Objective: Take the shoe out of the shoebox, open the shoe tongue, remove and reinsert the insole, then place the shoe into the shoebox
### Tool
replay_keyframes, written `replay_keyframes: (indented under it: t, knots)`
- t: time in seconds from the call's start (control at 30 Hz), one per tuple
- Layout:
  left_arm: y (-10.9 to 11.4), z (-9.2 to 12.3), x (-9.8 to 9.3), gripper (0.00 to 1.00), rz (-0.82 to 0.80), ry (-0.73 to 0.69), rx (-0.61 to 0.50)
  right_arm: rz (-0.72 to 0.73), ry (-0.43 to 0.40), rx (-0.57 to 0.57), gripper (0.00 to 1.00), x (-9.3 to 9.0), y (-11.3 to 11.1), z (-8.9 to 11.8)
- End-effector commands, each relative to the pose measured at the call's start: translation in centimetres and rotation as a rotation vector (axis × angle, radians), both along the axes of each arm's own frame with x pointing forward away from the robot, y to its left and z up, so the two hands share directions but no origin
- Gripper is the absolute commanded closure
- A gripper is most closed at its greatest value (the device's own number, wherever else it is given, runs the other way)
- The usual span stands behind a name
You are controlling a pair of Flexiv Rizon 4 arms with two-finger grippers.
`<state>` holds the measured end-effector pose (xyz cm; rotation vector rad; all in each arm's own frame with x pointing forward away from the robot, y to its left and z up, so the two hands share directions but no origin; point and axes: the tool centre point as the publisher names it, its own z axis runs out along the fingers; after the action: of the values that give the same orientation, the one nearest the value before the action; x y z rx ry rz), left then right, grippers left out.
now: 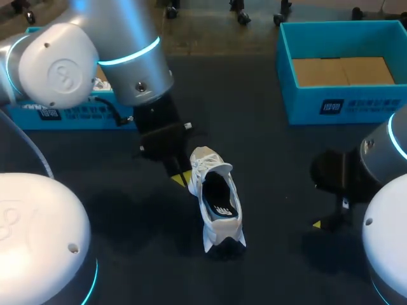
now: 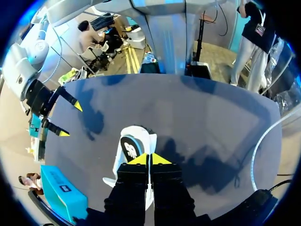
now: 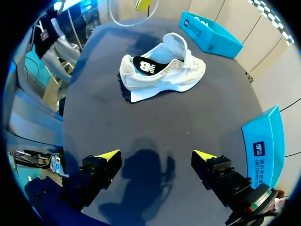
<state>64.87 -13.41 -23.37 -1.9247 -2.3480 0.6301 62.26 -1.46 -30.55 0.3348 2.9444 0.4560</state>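
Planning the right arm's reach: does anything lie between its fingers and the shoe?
Nothing visible does. Only bare table lies between the open right gripper and the shoe; the left gripper is beyond the shoe.

My left hand [image 2: 150, 159] is held well above the dark surface [image 2: 216, 122]. Its two yellow tips are pressed together over the white shoe [image 2: 117, 160], whose dark insole [image 2: 131, 148] faces up just ahead of them; I cannot tell whether they touch it. Off to one side my right hand [image 2: 70, 120] hangs above the surface with its fingers spread apart, and a blue shoebox [image 2: 63, 193] stands near the surface's edge.
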Motion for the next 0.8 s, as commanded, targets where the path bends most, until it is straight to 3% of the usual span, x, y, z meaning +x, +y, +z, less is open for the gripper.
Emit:
replay_keyframes:
  t: [0.03,0.23,0.63,0.73,0.8]
  knots:
    - [0.2,-0.1,-0.1,1.00,0.001,-0.003,-0.003,0.000,-0.002,0.002,0.00,-0.2,-0.1,0.1]
    - [0.2,-0.1,-0.1,1.00,0.001,-0.003,-0.003,0.000,-0.002,0.002,0.00,-0.2,-0.1,0.1]
    - [-2.6,-2.5,-1.7,1.00,-0.151,0.059,0.050,0.000,-0.002,0.002,0.00,-0.2,-0.1,0.1]
    - [-3.4,-2.7,-1.7,1.00,-0.267,-0.005,0.156,0.000,-0.002,0.002,0.00,-0.2,-0.1,0.1]
    - [-3.4,-2.7,-1.7,1.00,-0.267,-0.005,0.156,0.000,-0.002,0.002,0.00,-0.2,-0.1,0.1]
